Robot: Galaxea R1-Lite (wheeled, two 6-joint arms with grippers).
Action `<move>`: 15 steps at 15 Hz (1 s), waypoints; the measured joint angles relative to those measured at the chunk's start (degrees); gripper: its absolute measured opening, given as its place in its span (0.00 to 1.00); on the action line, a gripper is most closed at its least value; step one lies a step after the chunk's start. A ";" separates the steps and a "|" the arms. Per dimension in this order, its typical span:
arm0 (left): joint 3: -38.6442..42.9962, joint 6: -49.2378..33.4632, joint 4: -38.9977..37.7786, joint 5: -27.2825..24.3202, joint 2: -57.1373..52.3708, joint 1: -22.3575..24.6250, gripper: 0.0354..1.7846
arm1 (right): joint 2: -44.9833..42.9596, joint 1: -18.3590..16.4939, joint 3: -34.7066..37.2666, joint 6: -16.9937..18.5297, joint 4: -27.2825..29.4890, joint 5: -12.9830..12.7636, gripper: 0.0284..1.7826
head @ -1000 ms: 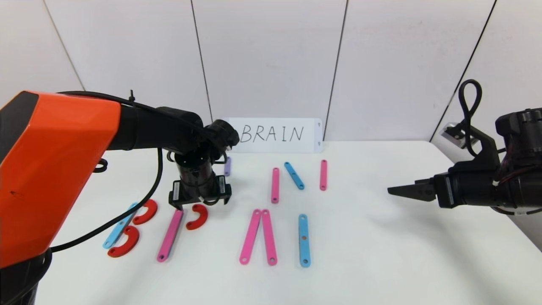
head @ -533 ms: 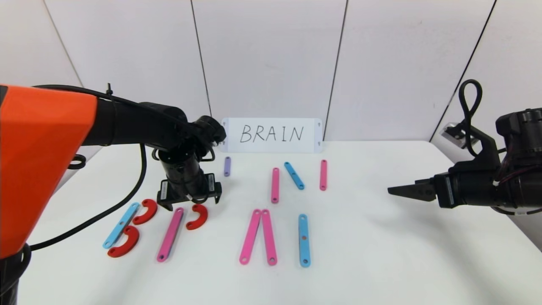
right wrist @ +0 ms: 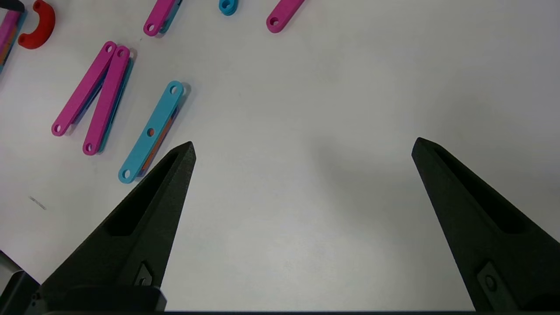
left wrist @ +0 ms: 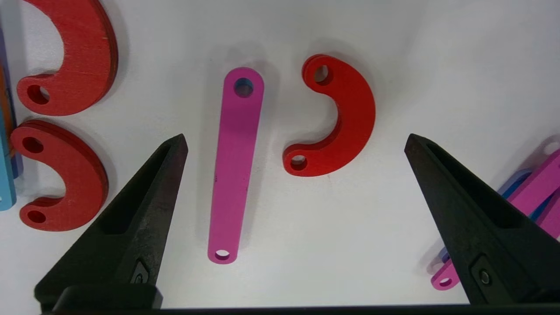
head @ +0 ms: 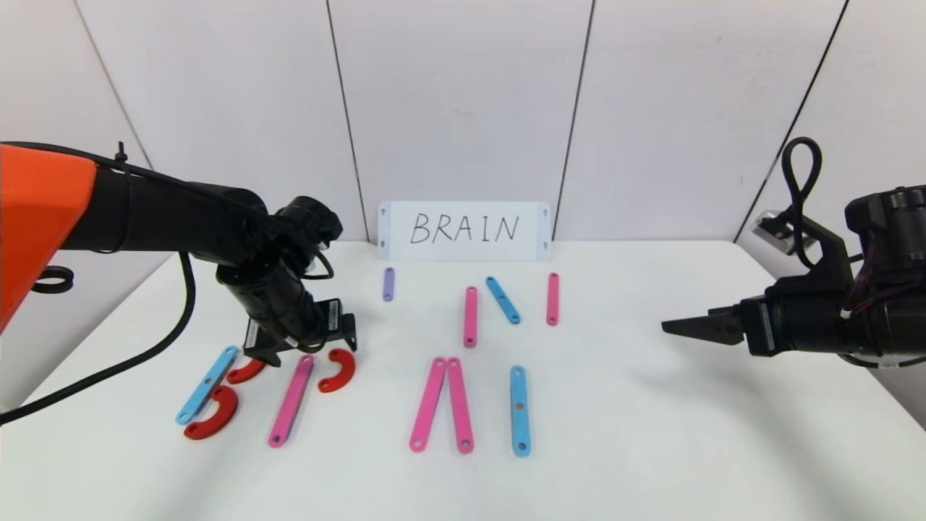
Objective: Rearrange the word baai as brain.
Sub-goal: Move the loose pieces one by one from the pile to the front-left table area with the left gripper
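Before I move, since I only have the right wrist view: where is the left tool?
Observer: The left tool hangs open and empty at the near left, over the far end of a pink strip.
Operator: Is the purple strip in a letter yet?
Observer: No. The purple strip lies alone near the card, apart from the other pieces.
Operator: What makes the B?
Observer: A blue strip with two red arcs beside it, one near each end.
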 joint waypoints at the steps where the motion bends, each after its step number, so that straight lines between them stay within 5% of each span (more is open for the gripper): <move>1: 0.66 0.74 -0.88 -0.11 -0.13 0.27 0.97 | 0.00 0.01 0.00 0.00 0.00 0.00 0.97; 15: 2.95 2.32 -3.97 -7.16 1.41 1.51 0.97 | 0.33 0.09 0.22 -0.09 -0.05 0.27 0.97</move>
